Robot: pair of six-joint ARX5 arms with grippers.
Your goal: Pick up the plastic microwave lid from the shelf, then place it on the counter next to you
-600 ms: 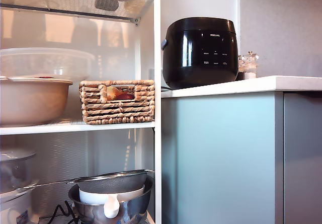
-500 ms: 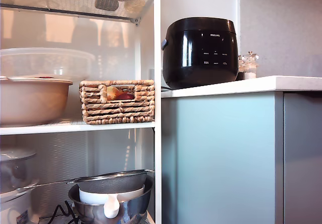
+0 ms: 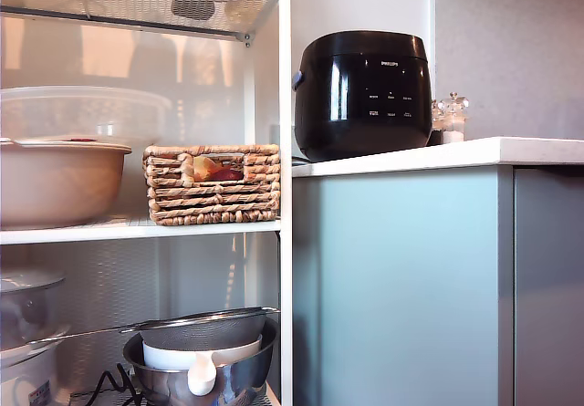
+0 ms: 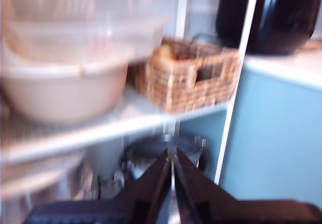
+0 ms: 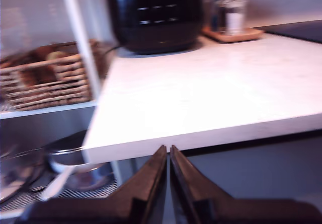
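— Where's the plastic microwave lid (image 3: 82, 112)?
— On the shelf (image 3: 286, 105), middle board, nested in the beige bowl (image 3: 59, 180), just beside the wicker basket (image 3: 213, 184) toward the exterior view's left. Sits level, open side up, wide axis running flat along the board.
— And the table (image 3: 438, 155)?
— Carries the black cooker (image 3: 363, 91) and small jars (image 3: 450, 119).
— Jaws?
— Pressed together on both. My first gripper (image 4: 171, 156) faces the shelf, gripping nothing; my second gripper (image 5: 168, 151) sits near the table edge, also gripping nothing. Wrist views blurred.
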